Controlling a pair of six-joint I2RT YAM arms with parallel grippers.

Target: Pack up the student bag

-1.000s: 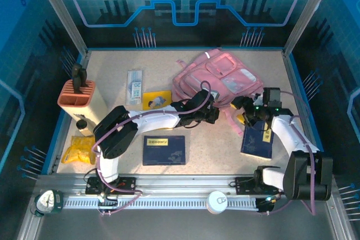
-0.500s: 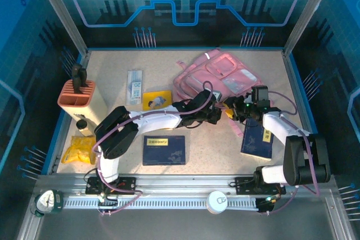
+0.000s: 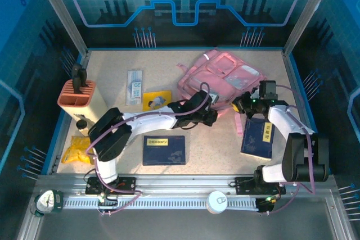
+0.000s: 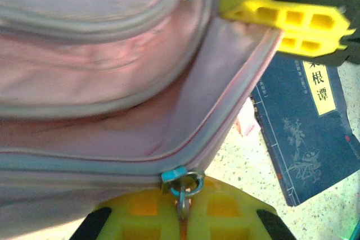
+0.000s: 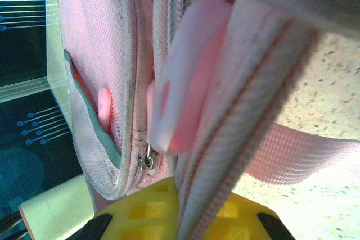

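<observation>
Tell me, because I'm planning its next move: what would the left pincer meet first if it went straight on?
The student bag itself: the left pincer is shut on its zipper pull, and the bag's pink outer front lies directly ahead, though depth is unclear.

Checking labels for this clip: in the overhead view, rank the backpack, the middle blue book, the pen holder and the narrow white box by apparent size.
1. backpack, clearly largest.
2. middle blue book and pen holder: about alike. The holder stands taller, nearer the camera, so they are left unranked.
3. narrow white box, smallest.
</observation>
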